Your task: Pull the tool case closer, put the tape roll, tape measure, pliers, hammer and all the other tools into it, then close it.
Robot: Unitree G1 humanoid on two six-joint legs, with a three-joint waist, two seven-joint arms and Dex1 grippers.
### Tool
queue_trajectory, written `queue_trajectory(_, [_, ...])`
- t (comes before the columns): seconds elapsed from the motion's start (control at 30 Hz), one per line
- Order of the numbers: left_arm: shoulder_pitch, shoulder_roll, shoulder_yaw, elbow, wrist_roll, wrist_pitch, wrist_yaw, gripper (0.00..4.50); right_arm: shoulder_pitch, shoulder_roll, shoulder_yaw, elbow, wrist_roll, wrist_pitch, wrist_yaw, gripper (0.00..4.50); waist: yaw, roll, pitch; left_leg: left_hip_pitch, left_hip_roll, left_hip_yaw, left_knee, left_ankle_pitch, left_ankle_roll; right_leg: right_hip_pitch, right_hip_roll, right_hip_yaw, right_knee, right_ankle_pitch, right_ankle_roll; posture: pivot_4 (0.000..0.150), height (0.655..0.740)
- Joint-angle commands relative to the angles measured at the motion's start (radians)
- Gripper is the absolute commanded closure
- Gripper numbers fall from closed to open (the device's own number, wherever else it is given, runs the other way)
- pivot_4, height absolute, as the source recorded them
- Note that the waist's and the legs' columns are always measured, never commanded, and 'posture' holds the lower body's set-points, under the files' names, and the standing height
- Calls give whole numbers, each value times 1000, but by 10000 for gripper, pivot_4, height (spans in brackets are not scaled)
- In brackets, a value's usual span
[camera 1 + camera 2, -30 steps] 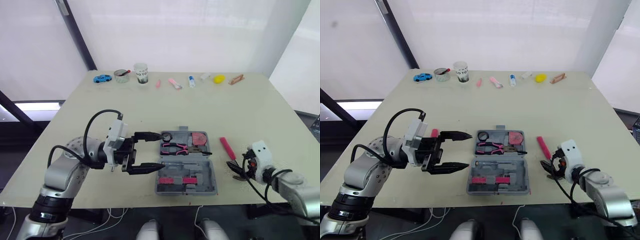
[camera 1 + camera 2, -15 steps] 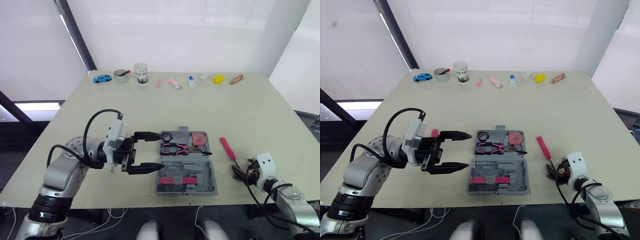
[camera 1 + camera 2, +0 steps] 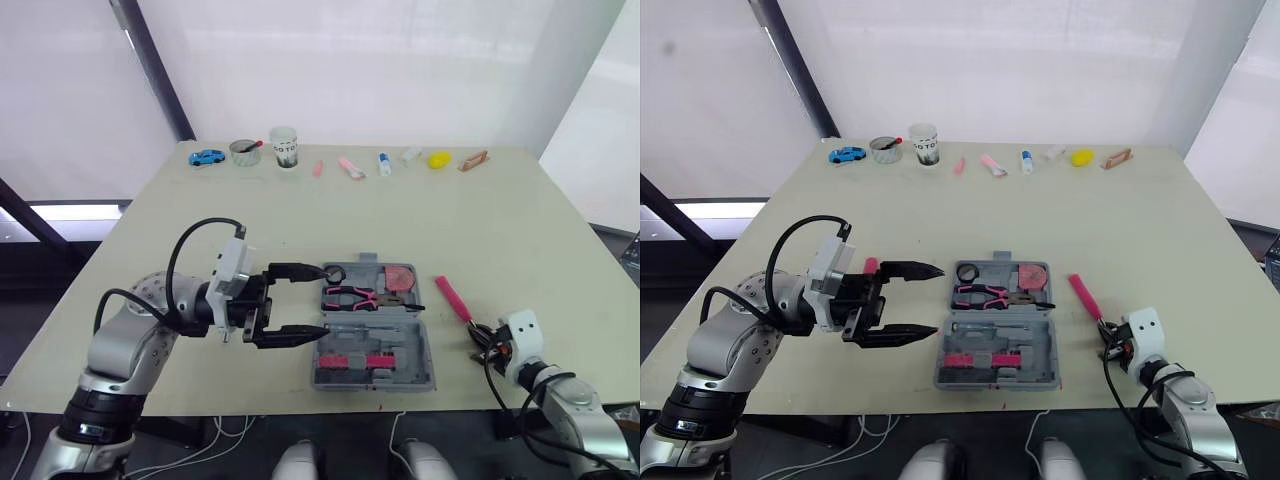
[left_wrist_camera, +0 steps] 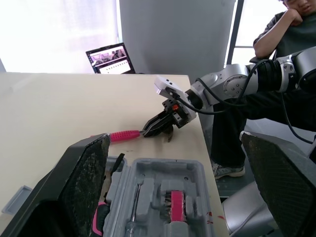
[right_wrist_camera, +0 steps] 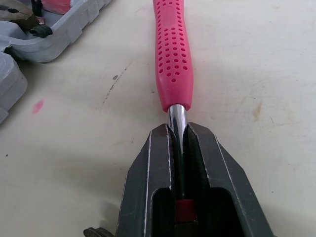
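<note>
The grey tool case lies open near the table's front edge. In it are pink-handled pliers, a pink tape measure and a black tape roll. My left gripper stands open at the case's left side, one finger at the back corner, the other near the middle of that side. Right of the case lies the hammer with its pink handle. My right gripper is shut on the hammer's bare metal shaft, just below the handle, by the table's front right edge.
A blue toy car, a bowl, a cup, a yellow object and several small items line the far edge. A seated person and a laptop are beyond the table's right side.
My right gripper has closed on the hammer's shaft, and the right arm has come down a little. The left arm has not moved.
</note>
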Motion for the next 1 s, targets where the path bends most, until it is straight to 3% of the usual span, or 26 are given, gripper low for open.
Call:
queue_trajectory(0.03, [-7,8,23,-11,-12,-8,-9,0,5,-27,-43,16,-11,5,-22,43966,0,0,0,0,0,0,0,0,0,0,0,0,0,0,0,1500,7400])
queue_trajectory(0.23, [-6,22,24,8,-11,-8,-39,0,-11,-129,-55,-87,9,40,43,43966,3,1,1,-1,0,0,0,0,0,0,0,0,0,0,0,1500,7400])
queue_trajectory(0.5, [-22,51,29,78,5,-46,-123,0,-42,-296,37,-332,73,170,257,43966,-3,3,1,0,0,-1,-1,0,0,-1,2,0,1,1,2,1500,7400])
queue_trajectory(0.67, [11,81,42,161,32,-109,-195,0,-136,-372,140,-439,69,263,335,43966,0,3,1,-1,0,0,0,0,0,-1,1,0,0,0,0,1500,7400])
queue_trajectory(1.0, [77,127,60,251,70,-206,-275,0,-333,-393,396,-514,-12,340,430,43966,3,2,2,-2,0,0,0,0,0,-2,0,-1,0,-1,-1,1500,7400])
